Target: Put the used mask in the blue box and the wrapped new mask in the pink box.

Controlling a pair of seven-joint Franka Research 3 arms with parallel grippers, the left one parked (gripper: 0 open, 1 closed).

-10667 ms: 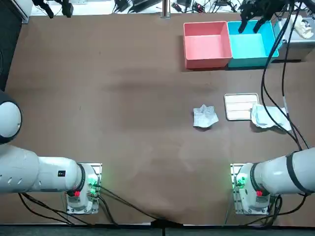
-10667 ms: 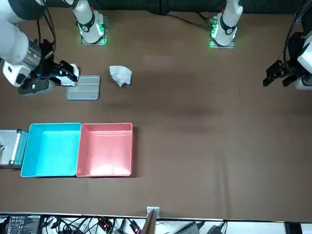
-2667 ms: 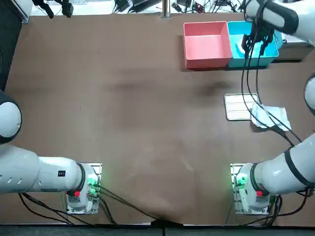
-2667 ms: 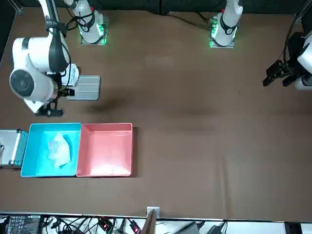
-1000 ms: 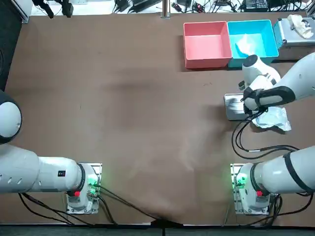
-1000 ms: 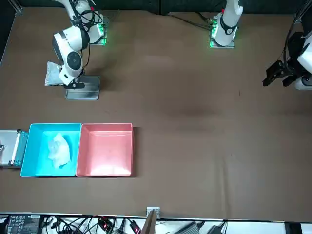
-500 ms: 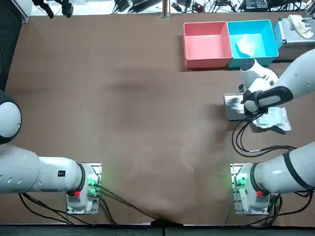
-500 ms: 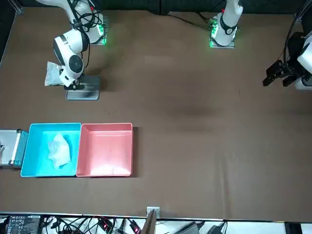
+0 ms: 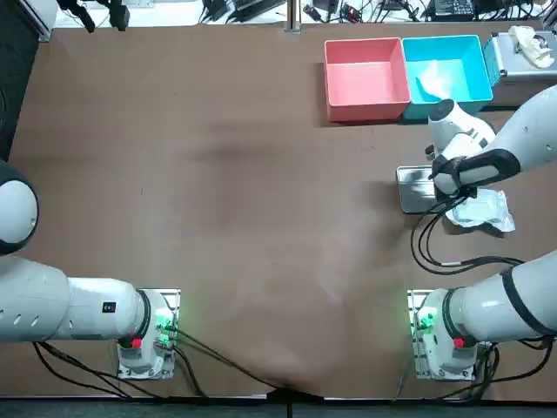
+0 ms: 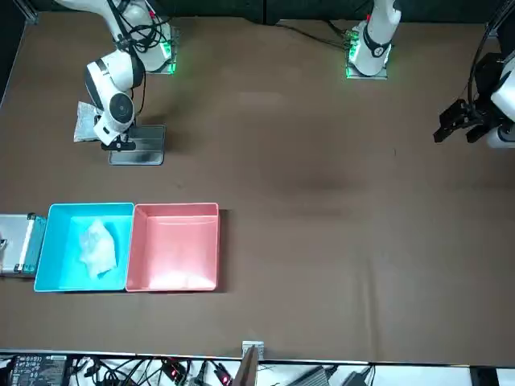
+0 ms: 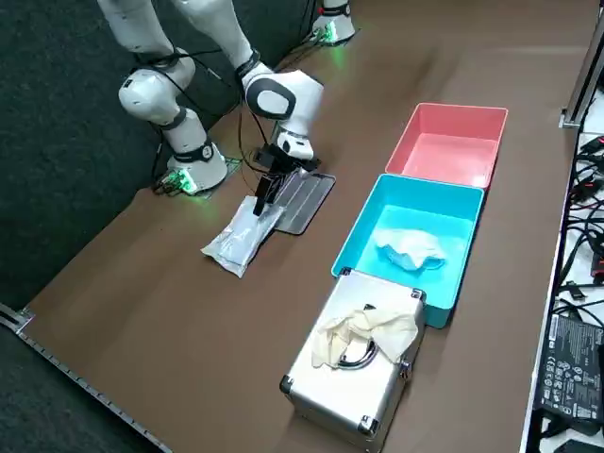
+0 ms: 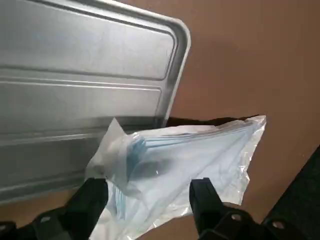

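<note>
The crumpled used mask point(image 9: 435, 80) point(image 11: 408, 247) lies inside the blue box point(image 9: 444, 110) point(image 10: 48, 277). Beside it stands the pink box point(image 9: 365, 83) point(image 10: 177, 249), with nothing in it. The wrapped new mask point(image 9: 483, 209) point(image 11: 241, 236) point(image 12: 190, 155) rests on the table, one end overlapping a corner of the metal tray point(image 9: 413, 187) point(image 12: 75, 75). My right gripper point(image 12: 147, 200) point(image 11: 264, 196) hangs low over that end of the packet, open, with one finger on each side of the wrapper.
A silver case point(image 11: 354, 377) point(image 9: 522, 74) with a pale cloth on its lid stands against the blue box at the table's far right edge. Cables point(image 9: 435, 252) trail from the right arm over the table near the tray.
The used mask, earlier loose on the table, now lies in the blue box. My right arm has come back from the boxes and settled over the tray and wrapped mask, shifting slightly in the last second.
</note>
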